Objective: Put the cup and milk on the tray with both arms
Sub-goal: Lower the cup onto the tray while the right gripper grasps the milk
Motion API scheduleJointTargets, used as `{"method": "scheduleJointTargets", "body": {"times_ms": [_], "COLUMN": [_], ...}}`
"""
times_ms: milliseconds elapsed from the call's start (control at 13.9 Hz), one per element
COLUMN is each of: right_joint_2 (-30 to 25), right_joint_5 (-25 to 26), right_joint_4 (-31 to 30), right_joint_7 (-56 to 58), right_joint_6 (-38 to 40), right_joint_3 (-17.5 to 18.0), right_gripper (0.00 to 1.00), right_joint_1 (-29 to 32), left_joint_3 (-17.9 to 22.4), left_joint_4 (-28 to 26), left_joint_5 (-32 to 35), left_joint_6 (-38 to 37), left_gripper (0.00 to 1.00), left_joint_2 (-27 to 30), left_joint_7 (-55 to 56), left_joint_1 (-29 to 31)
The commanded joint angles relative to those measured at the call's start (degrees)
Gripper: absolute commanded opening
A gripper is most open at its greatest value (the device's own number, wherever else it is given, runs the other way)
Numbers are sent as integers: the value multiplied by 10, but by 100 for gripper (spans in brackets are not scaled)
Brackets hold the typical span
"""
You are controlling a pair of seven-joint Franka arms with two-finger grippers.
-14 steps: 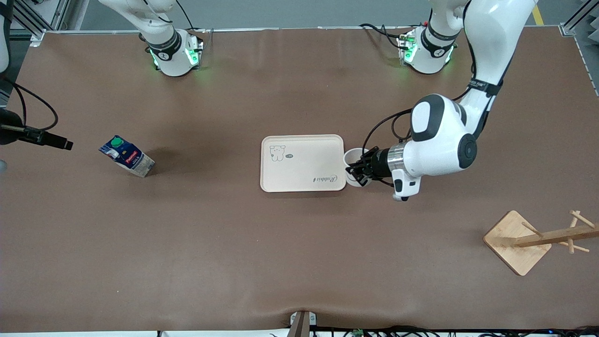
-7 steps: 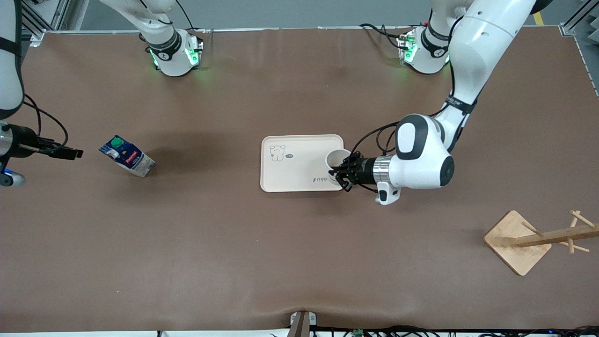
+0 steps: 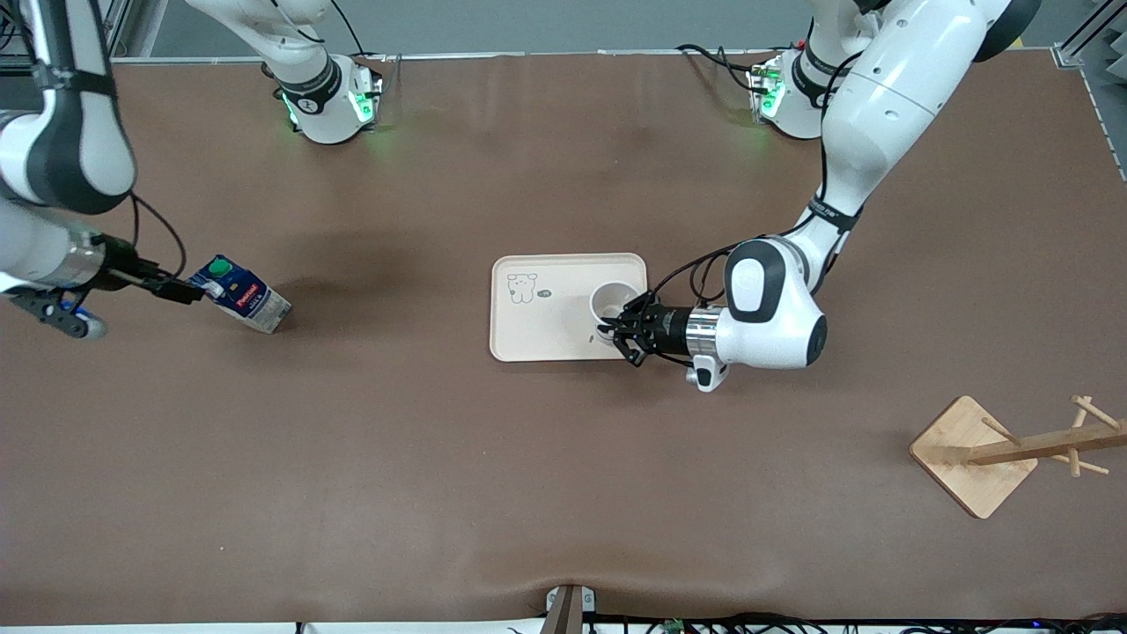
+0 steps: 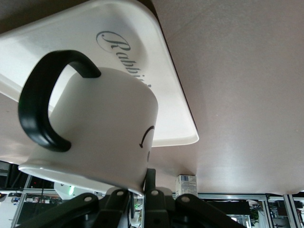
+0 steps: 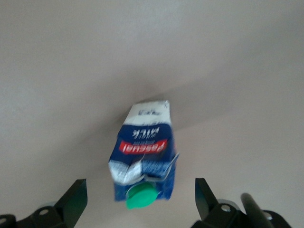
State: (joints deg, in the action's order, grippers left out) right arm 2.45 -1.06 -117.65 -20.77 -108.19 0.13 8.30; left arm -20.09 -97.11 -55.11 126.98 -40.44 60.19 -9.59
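Front view. The left arm reaches from its base at the left arm's end of the table toward the middle. The left gripper (image 3: 616, 335) is over the tray (image 3: 537, 330), at the tray's end that faces the left arm, and its jaws are closed on the rim of the cup (image 3: 612, 304). The cup stands upright over that end of the tray; whether its base touches the tray surface cannot be told. The tray lies flat near the middle of the table, its bear drawing toward the right arm's end.

The right arm comes in at the right arm's end of the table. The right gripper (image 3: 180, 289) is just beside the milk (image 3: 239, 295), at the carton's capped end, with its jaws spread wide and nothing between them. The milk rests on the table, well apart from the tray, toward the right arm's end. A wooden rack (image 3: 1004, 449) lies near the left arm's end, nearer to the front camera than the tray.

Left wrist view. The cup (image 4: 102, 128) takes up the left half of the frame, black handle and part of the drawn face visible, with the tray (image 4: 161, 95) and its script lettering past it.

Right wrist view. The milk (image 5: 145, 161) sits between the two open fingers (image 5: 73, 202), green cap toward the camera; the fingers do not touch it.
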Motion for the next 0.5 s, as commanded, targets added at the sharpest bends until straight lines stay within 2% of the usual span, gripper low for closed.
{"method": "scheduleJointTargets", "body": {"times_ms": [0, 72, 289, 361, 433], "right_joint_2": [-49, -54, -81, -81, -81], "right_joint_5": [1, 1, 5, 8, 8], "right_joint_4": [-59, -78, -165, -173, -183], "right_joint_7": [-30, -30, -28, -28, -28], "right_joint_6": [-26, -43, -159, -172, -186], "right_joint_3": [-1, 0, -1, -1, 0], "right_gripper": [100, 100, 100, 100, 100], "right_joint_1": [-13, -13, -13, -13, -13], "left_joint_3": [2, 3, 6, 7, 7], "left_joint_4": [13, 12, 10, 11, 12], "left_joint_5": [-14, -13, -4, -3, 2], "left_joint_6": [9, 9, 8, 8, 8], "left_gripper": [0, 0, 2, 30, 78], "left_joint_2": [-18, -21, -26, -30, -30], "left_joint_7": [19, 30, 48, 48, 47], "left_joint_1": [-6, -6, -7, -8, -8]}}
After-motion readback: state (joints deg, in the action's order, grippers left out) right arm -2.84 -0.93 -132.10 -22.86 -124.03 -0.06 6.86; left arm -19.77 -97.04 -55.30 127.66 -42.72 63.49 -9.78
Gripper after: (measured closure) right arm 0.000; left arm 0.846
